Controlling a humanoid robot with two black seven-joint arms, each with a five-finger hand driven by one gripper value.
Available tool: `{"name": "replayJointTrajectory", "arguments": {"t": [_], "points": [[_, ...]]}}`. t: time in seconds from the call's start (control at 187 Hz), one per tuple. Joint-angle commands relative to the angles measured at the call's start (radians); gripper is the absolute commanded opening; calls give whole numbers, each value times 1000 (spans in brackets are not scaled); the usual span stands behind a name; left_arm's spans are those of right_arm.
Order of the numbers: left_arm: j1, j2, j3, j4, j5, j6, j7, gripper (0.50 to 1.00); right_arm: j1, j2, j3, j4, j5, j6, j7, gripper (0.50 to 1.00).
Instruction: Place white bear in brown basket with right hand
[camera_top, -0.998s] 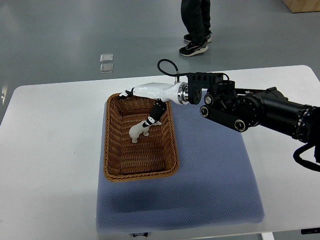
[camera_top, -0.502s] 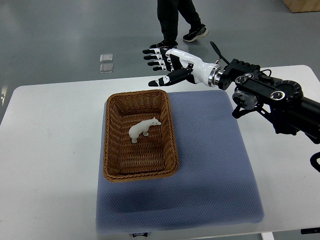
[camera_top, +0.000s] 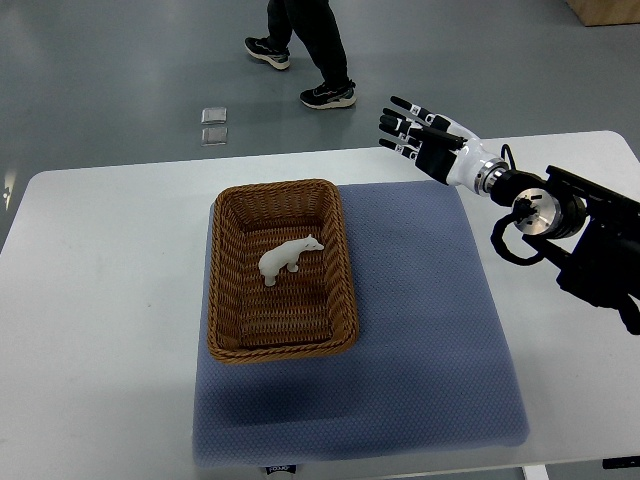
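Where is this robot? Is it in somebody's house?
Probably not a house. It looks like a robot test lab or workshop: a bare grey floor, a plain white table with a blue mat, and a person's legs walking past. On the mat, a white bear lies in a brown basket.

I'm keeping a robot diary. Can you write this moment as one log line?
white bear: lying in brown basket | right robot hand: open, empty, above table's far edge | left arm: unseen | task: looks done
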Motion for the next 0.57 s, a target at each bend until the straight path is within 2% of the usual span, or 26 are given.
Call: {"name": "replayJointTrajectory", "arguments": {"t": [0.0, 0.561], "points": [[0, 0, 0, 0, 0, 0, 0, 1000, -9, -4, -3, -1, 42, -3, -16, 926], [0, 0, 0, 0, 0, 0, 0, 1000, -44, -3, 13, -1, 29, 2, -10, 928]]}}
